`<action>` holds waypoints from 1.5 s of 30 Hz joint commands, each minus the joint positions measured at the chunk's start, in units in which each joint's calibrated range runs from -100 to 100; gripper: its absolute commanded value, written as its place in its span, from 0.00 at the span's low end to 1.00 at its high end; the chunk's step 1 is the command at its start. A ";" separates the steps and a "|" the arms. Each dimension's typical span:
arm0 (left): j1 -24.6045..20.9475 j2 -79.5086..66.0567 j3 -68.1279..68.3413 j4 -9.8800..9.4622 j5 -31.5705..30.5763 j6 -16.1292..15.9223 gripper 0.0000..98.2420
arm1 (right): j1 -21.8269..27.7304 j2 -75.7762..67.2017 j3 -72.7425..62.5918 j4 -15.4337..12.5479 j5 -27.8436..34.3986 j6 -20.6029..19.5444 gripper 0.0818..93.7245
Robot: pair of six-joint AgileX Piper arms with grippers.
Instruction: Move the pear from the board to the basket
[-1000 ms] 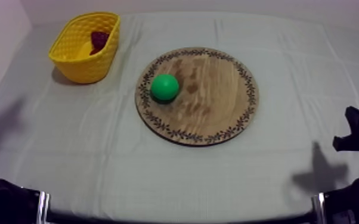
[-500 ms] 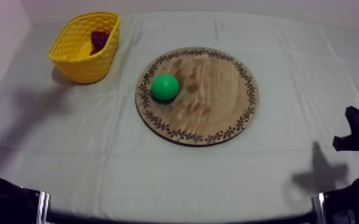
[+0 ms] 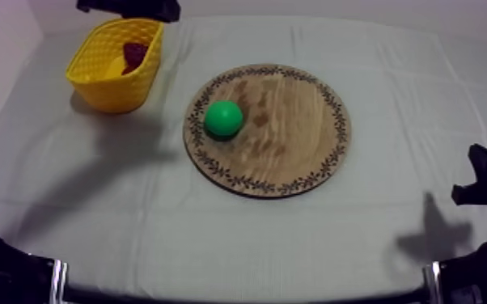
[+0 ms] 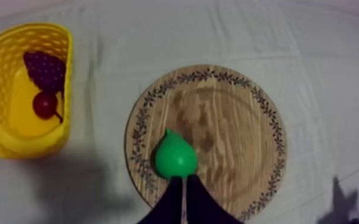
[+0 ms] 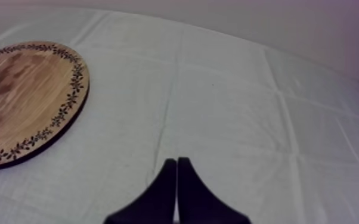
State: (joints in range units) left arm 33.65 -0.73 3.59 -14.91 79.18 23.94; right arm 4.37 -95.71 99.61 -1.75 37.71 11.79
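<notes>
Since half a second ago the left arm (image 3: 129, 8) has come in at the upper left of the top view, and it now hangs dark above the far rim of the basket (image 3: 93, 81). Its shadow on the cloth (image 3: 214, 234) has slid toward the board (image 3: 295, 121). Nothing else has shifted: pear, board and basket lie as they did, and the right arm (image 3: 483, 182) sits low at its own side as before.

The pear (image 3: 223, 118) lies on the board, on the part nearest the basket, inside the patterned rim. It is well apart from the basket, which stands on the cloth beyond the board's left edge. In the left wrist view the pear's narrow end points away from the left gripper (image 4: 182, 182). That gripper's fingers are pressed together into a thin wedge with nothing between them. The wedge overlaps the pear's round end in that view, but it is high up and well clear of the fruit.

Inside the basket lie grapes (image 4: 46, 68) and a small red fruit (image 4: 45, 104), close together.

The right gripper (image 5: 176, 162) hangs over bare cloth beside the board, its fingers likewise closed tight on nothing.
</notes>
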 commanded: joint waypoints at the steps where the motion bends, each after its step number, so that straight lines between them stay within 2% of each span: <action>1: 0.14 1.74 1.62 0.16 -1.84 0.09 0.00 | 0.00 -0.05 0.05 0.02 0.03 -0.01 0.00; 5: 0.22 4.40 3.62 0.47 -4.76 0.46 0.00 | 0.00 -0.05 0.05 0.02 0.03 -0.02 0.00; 12: -0.25 6.74 4.09 1.85 -6.27 -0.17 0.01 | 0.00 -0.05 0.05 0.02 0.03 0.00 0.00; 16: -0.28 7.25 3.59 2.13 -6.54 -0.71 0.08 | 0.00 -0.05 0.05 0.02 0.03 0.00 0.00; 19: -0.30 7.46 3.42 1.93 -6.43 -0.05 0.24 | 0.00 -0.05 0.05 0.02 0.03 0.00 0.00; 26: -0.62 7.72 3.19 1.84 -4.83 2.36 0.77 | 0.00 -0.05 0.05 0.02 0.03 0.00 0.00; 29: -0.66 7.79 2.11 2.00 -2.58 3.64 0.91 | 0.00 -0.05 0.05 0.02 0.03 0.00 0.00; 34: -0.56 7.98 2.28 2.58 -0.86 4.07 0.97 | 0.00 -0.05 0.05 0.02 0.03 -0.01 0.00; 45: -0.01 12.03 7.62 3.47 -4.22 4.86 0.98 | 0.00 -0.05 0.05 0.02 0.03 0.00 0.00</action>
State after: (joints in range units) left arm 33.61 10.44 11.22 -11.53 75.10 28.68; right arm 4.37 -95.71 99.61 -1.75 37.73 11.79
